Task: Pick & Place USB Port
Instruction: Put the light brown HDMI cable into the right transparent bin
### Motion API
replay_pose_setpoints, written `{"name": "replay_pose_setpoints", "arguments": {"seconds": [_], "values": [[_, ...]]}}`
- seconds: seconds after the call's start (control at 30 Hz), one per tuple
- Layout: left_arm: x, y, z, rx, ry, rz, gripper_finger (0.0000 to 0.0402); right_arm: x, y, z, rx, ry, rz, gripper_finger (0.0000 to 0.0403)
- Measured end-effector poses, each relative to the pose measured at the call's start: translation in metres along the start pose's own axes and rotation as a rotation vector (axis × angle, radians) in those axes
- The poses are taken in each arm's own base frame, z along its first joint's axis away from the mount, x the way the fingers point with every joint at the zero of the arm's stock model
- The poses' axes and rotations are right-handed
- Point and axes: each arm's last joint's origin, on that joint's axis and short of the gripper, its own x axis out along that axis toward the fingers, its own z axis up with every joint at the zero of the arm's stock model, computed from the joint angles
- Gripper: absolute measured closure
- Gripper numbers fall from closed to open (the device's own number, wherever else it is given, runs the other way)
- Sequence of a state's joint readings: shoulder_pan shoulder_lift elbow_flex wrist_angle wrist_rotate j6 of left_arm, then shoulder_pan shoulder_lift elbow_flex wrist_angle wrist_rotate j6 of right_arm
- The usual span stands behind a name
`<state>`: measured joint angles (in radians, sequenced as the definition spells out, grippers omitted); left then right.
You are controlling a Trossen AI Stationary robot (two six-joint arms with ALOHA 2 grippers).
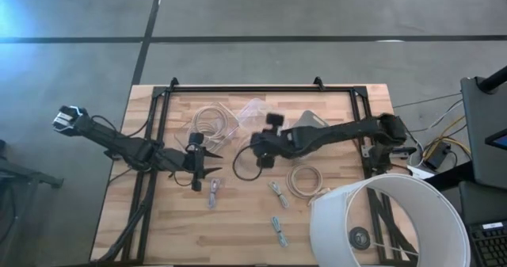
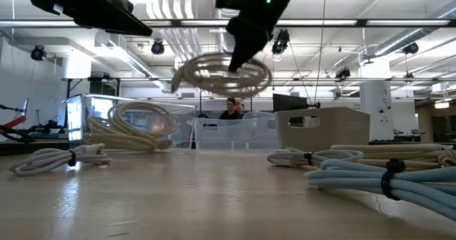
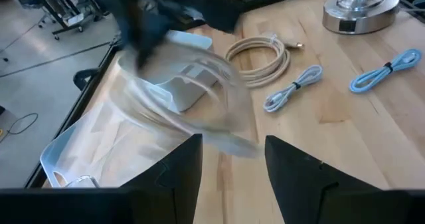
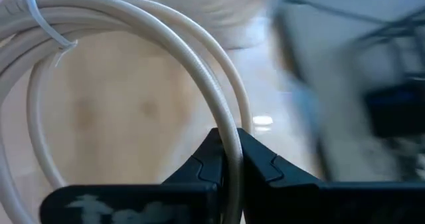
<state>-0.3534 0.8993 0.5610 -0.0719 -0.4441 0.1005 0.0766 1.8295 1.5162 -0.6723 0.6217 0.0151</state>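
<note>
My right gripper (image 1: 255,154) is over the middle of the table, shut on a cream coiled USB cable (image 2: 224,75), which hangs in the air and looks blurred. In the right wrist view the coil (image 4: 99,64) is bound with a white tie. The same coil (image 1: 244,169) can't be made out from above. My left gripper (image 1: 204,172) is open and hovers just left of the coil, touching nothing. Its wrist view looks past its fingers at the blurred coil (image 3: 192,98). My right gripper pinches a couple of strands of the coil's loop (image 4: 229,134) between its two fingers, which lie across the strands. The coil is lifted clear of the table (image 2: 214,197) and hangs roughly level below the gripper.
A clear bin (image 1: 212,121) at the far side holds another cream coil. Beside it are a second clear bin (image 1: 257,110) and a white bin (image 1: 307,121). A loose cream coil (image 1: 303,180) and small bundled cables (image 1: 215,192) (image 1: 277,194) (image 1: 279,229) lie nearer. A big white round lampshade (image 1: 388,219) fills the near right corner.
</note>
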Motion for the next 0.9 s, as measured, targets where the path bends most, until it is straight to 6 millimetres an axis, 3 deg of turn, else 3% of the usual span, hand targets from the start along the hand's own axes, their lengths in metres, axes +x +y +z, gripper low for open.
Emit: {"name": "replay_pose_setpoints", "arguments": {"seconds": [0.2,0.3,0.43,0.6,0.9], "values": [[0.0,0.0,0.001,-0.006,-0.012,0.001,0.0234,-0.01,-0.042,0.002,0.114,-0.025,-0.266,0.0383],[0.0,0.0,0.001,-0.01,-0.01,0.001,0.0234,-0.001,-0.06,0.0,0.208,-0.01,-0.313,0.0383],[0.0,0.0,0.0,-0.011,-0.007,-0.001,0.0234,0.025,-0.075,-0.006,0.3,0.044,-0.359,0.0383],[0.001,-0.001,-0.002,-0.009,-0.004,-0.001,0.0234,0.061,-0.079,-0.017,0.377,0.119,-0.399,0.0382],[0.001,-0.001,-0.002,-0.009,-0.003,-0.001,0.0234,0.108,-0.062,-0.034,0.305,0.221,-0.494,0.0382]]}}
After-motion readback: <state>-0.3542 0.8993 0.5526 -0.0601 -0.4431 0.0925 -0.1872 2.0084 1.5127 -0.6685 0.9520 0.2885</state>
